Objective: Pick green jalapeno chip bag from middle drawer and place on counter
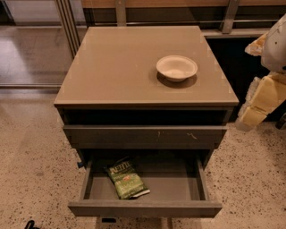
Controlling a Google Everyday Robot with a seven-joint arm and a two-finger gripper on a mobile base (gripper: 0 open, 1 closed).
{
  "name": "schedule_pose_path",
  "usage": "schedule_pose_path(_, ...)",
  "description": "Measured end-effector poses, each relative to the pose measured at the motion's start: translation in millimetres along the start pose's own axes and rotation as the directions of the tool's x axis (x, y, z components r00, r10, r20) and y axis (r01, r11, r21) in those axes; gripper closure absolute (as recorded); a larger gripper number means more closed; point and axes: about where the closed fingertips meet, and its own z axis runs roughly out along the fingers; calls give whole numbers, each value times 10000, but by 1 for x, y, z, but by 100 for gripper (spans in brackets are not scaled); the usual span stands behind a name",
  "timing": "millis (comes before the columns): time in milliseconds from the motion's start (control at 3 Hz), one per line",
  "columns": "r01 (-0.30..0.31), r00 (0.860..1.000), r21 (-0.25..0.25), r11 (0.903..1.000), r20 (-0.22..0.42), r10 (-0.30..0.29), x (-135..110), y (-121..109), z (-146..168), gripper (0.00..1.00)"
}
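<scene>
The green jalapeno chip bag lies flat on the grey tray of the open middle drawer, left of centre, with its dark band toward the back. The tan counter tops the cabinet above it. My gripper shows as cream-coloured parts at the right edge of the view, beside the cabinet's right side. It is level with the counter's front edge and well apart from the bag, with nothing visible in it.
A white bowl sits on the counter's right half. A shut grey drawer front with pale scratches overhangs the back of the open drawer. Speckled floor surrounds the cabinet. Railings and dark panels stand behind.
</scene>
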Motion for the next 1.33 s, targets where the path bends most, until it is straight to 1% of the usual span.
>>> schedule_pose_path(333,-1889,9755,-181,9818,1110,1898,-16,-3,11,0)
schedule_pose_path(667,-3499,9196,-656,9345,1661,3560,-25,-7,24,0)
schedule_pose_path(1000,-3771,9077,-691,9236,1705,3834,-27,-7,23,0)
schedule_pose_path(1333,-4041,8967,-937,9099,1558,4143,-22,-5,35,0)
